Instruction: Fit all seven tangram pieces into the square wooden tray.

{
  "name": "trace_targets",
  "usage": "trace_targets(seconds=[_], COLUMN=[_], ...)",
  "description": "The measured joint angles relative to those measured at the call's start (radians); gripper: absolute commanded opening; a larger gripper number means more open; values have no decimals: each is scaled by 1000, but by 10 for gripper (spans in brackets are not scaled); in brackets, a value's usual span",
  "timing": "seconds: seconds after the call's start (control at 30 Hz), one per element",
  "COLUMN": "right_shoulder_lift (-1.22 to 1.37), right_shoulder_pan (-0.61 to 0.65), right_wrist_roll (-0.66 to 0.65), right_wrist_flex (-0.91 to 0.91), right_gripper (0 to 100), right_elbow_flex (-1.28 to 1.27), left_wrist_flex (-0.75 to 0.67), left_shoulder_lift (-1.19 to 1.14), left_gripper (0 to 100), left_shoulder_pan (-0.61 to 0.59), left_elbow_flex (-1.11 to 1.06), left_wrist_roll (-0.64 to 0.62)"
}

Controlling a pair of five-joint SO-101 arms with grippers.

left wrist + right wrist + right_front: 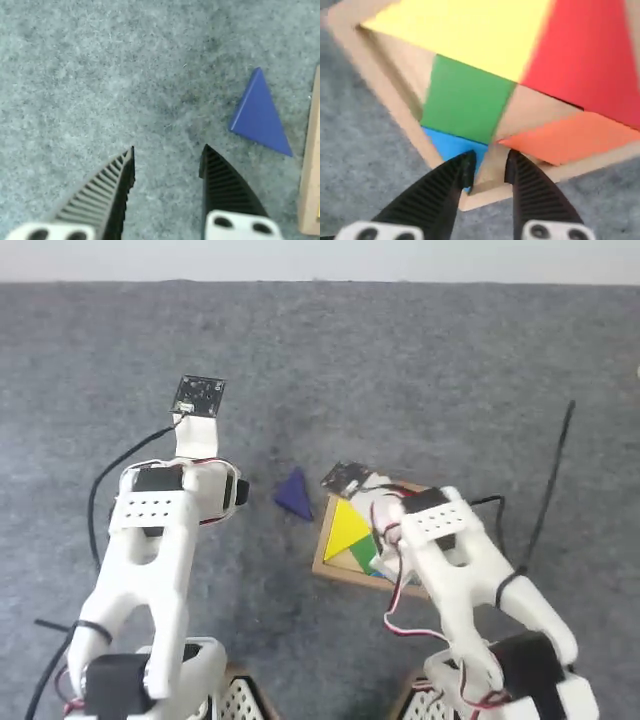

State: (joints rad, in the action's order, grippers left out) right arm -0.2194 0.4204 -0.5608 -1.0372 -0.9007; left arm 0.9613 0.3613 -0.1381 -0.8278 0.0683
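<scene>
The square wooden tray (326, 566) lies right of centre on the grey carpet. Inside it I see a yellow triangle (470, 30), a red piece (590, 60), a green square (465, 100), an orange piece (570, 137) and a light blue piece (449, 145); bare wood shows between green and orange. My right gripper (490, 159) hangs over the tray's corner, slightly open, with one fingertip (466, 162) at the light blue piece and nothing between the fingers. A dark blue triangle (294, 495) lies on the carpet left of the tray. My left gripper (167, 150) is open over bare carpet, beside the dark blue triangle (260, 112).
Grey carpet (420, 370) covers the whole table, with free room behind and to the left. A black cable (548, 490) runs along the right side. The tray's edge (311, 165) borders the left wrist view.
</scene>
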Motion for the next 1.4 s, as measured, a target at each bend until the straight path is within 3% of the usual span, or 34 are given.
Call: trace_targets(seconds=[0.33, 0.63, 1.0, 1.23, 1.4], right_shoulder_lift=[-57, -282, 55, 74, 118], right_shoulder_pan=[-25, 114, 32, -14, 26], right_wrist_roll=[43, 55, 103, 112, 114], right_wrist_flex=[15, 75, -43, -61, -78], right_gripper=[144, 147, 147, 148, 146], right_elbow_flex=[-32, -230, 34, 51, 68], left_wrist_flex=[0, 0, 0, 0, 0], left_shoulder_lift=[0, 0, 0, 0, 0], left_gripper=[210, 210, 210, 210, 210], left_shoulder_pan=[0, 0, 0, 0, 0], left_elbow_flex=[0, 0, 0, 0, 0], left_wrist_roll=[0, 0, -14, -17, -17])
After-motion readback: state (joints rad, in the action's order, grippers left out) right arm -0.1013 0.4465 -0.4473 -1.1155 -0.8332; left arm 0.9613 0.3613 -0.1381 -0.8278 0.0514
